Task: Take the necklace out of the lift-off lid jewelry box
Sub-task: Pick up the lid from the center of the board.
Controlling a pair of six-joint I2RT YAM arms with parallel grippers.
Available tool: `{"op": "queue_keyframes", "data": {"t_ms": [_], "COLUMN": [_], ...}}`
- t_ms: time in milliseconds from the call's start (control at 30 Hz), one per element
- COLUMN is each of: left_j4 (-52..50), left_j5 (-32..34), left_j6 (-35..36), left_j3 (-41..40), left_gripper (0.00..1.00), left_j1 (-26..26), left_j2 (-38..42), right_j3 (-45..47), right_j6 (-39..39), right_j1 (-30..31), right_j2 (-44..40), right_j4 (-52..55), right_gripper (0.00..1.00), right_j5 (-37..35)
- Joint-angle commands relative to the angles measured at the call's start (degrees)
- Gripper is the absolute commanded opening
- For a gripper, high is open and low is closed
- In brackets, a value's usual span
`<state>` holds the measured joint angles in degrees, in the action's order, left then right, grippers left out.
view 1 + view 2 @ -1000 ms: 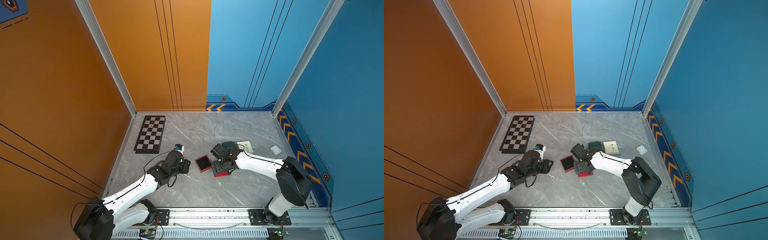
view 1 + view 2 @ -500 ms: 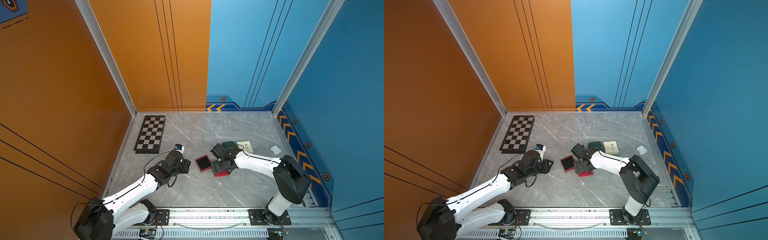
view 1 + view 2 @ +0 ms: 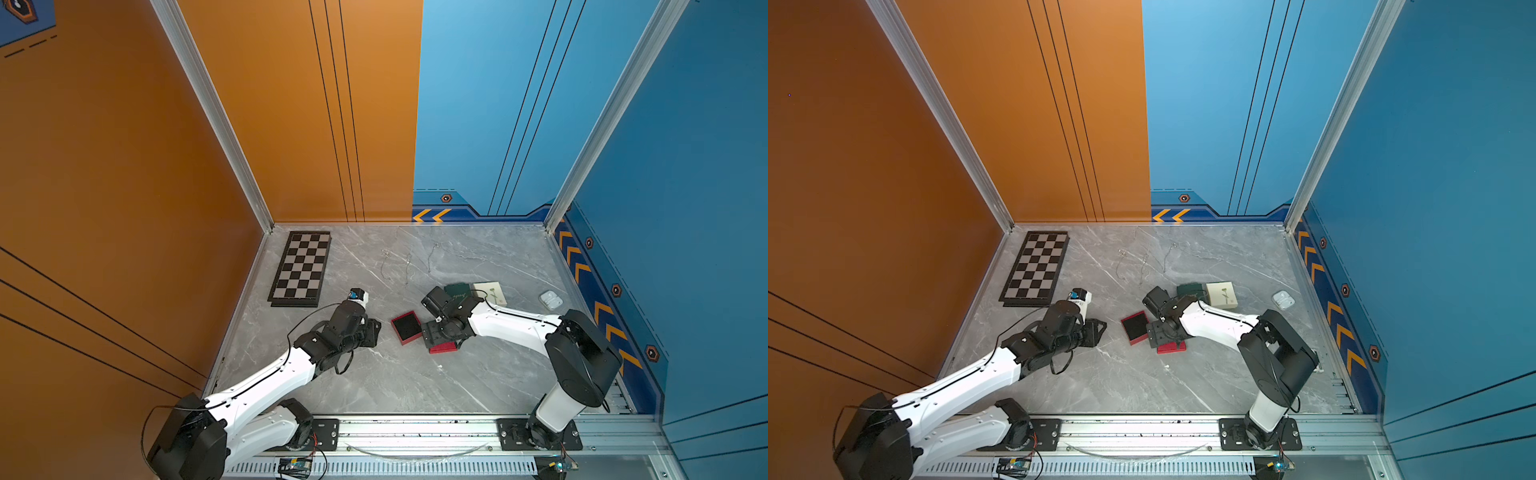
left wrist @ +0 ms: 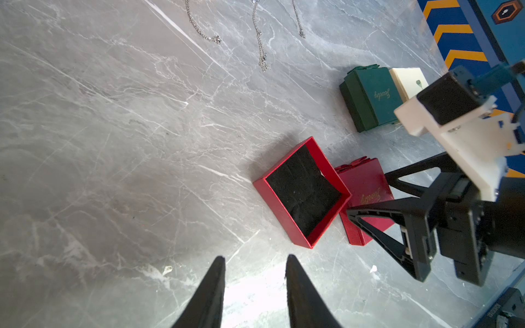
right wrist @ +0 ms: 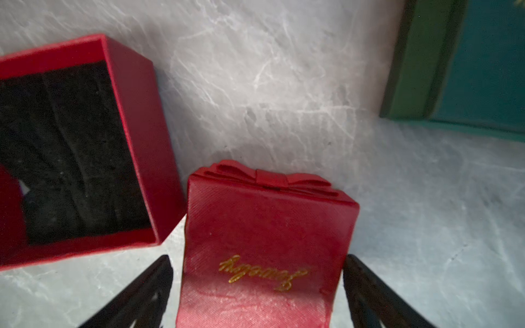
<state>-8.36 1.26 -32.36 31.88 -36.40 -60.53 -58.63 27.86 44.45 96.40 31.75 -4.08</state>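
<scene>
The red jewelry box (image 3: 407,327) (image 4: 302,193) (image 5: 71,153) stands open at mid-table, and only its black foam lining shows inside. No necklace is visible in it. Its red lid (image 3: 444,347) (image 4: 360,179) (image 5: 267,227), with a bow and gold script, lies flat on the table against the box's right side. My right gripper (image 3: 436,338) (image 5: 257,257) is open and low over the lid, one finger on each side of it. To the left of the box, my left gripper (image 3: 376,328) (image 4: 254,257) points at it, open and empty.
Three thin silver chains (image 3: 407,266) (image 4: 260,37) lie on the table farther back. A dark green box (image 3: 457,291) and a cream box (image 3: 494,291) stand close behind my right wrist. A white earbud case (image 3: 550,299) lies at the right, and a chessboard (image 3: 302,268) at the back left.
</scene>
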Motion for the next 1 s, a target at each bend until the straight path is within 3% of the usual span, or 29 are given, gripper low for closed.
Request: {"op": "queue_keyframes", "data": {"t_ms": [0,967], "left_j4": [0.1,0.67], "left_j5": [-0.84,-1.23], "left_j6": [0.79,0.89], "left_j3": [-0.03,-0.04], "left_gripper": [0.37,0.38], "left_j1": [0.54,0.54], "left_j2": [0.33,0.48], "right_j3": [0.54,-0.16], "right_j6": [-0.17,-3.1], "right_j1": [-0.3,-3.92], "right_j2": [1.22,-4.19], "right_j4": [-0.46,3.8], "right_gripper": [0.94,0.86], "right_j5": [0.82,0.8]}}
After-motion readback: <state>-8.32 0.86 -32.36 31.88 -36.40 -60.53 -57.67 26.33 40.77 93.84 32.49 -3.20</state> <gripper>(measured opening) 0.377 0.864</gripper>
